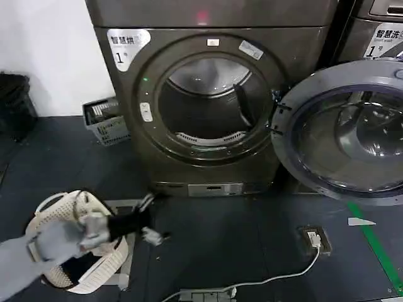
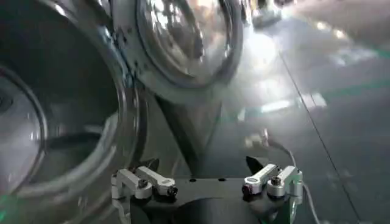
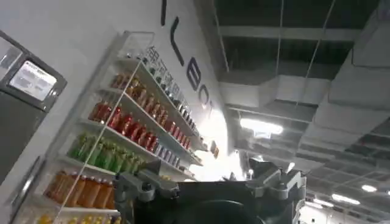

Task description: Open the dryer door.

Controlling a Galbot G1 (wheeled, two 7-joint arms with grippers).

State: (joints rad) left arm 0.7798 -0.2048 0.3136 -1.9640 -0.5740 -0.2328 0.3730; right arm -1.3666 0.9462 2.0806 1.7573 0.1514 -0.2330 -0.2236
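Note:
The dryer door (image 1: 286,148) stands swung wide open to the right of the dryer (image 1: 208,38), grey plastic back and tinted glass facing me. The drum opening (image 1: 211,104) is uncovered and dark inside. My left gripper (image 1: 150,221) hangs low over the floor, in front of and below the dryer's left side, apart from the door. In the left wrist view it (image 2: 203,165) is open with nothing between its fingers, and the open door (image 2: 183,36) and the drum mouth (image 2: 55,97) lie beyond. My right gripper (image 3: 201,173) is open and empty, pointing up at a ceiling.
A white laundry basket (image 1: 94,267) sits on the floor under my left arm. A grey crate (image 1: 107,119) stands left of the dryer. A floor socket (image 1: 313,239) with a white cable (image 1: 277,280) and a green tape line (image 1: 378,248) lie at the right. A twin machine (image 1: 378,25) stands behind the door.

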